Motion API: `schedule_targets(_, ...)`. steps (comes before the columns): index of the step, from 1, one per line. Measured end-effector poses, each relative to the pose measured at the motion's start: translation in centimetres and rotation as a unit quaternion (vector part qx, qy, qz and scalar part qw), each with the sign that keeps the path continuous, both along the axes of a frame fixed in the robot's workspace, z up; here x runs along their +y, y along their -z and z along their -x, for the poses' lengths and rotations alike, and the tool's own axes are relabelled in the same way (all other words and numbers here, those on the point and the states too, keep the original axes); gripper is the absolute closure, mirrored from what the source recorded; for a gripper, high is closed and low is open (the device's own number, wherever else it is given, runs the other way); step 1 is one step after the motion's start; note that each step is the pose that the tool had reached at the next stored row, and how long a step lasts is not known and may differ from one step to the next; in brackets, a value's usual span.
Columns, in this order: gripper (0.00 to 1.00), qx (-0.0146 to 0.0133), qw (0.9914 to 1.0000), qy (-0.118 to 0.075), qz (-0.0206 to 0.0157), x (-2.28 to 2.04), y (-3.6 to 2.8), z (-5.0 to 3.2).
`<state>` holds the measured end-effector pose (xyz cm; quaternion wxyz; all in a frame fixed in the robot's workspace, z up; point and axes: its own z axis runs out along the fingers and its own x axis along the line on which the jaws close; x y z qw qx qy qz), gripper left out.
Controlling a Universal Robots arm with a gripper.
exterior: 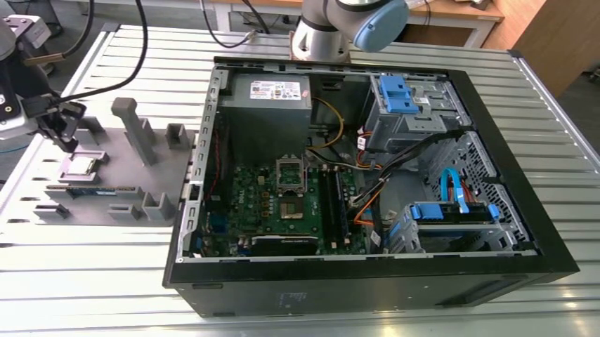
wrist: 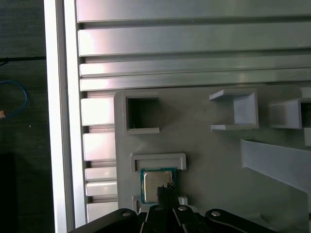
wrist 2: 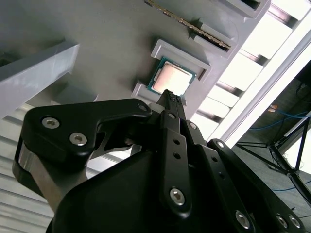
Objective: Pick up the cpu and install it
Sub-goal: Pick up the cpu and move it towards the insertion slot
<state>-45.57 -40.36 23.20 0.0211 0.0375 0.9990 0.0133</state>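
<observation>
Entry, remote station: I am watching the claw (exterior: 62,137) hovering over the grey moulded tray (exterior: 122,158), which is lying on the slatted metal table (exterior: 112,295) at the exterior view's left, beside the open computer case (exterior: 511,147). The cpu (exterior: 83,166) is sitting flat in its small square pocket of the tray, silver top facing up. In both wrist views the claw's thin fingertips are pointing almost straight at it; the second wrist view puts the cpu (wrist 2: 171,77) just past the tips. I am reading the claw as closed, with its tips drawn together and nothing between them. Whether the tips are touching the chip's lid or hanging just above it I cannot tell from these angles. A long blue memory stick (exterior: 94,189) is lying in the neighbouring slot of the tray, untouched. Inside the case the green board (exterior: 281,217) is lying exposed, and its dark metal-framed socket (exterior: 289,175) is sitting well apart from the claw. Progress, as I am judging it: the approach to the chip is made, but the pick is not yet done, so the grasp, the carry to the case and the seating in the socket are all outstanding.
</observation>
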Motion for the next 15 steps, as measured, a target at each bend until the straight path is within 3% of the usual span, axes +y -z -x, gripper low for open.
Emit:
schedule_targets(9, 0.89, 0.0001, 0.99999, 0.0, 0.0037, 0.0, 0.73, 0.0)
schedule_targets(15, 0.89, 0.0002, 0.99999, 0.0, 0.0044, 0.0, 1.05, 0.0)
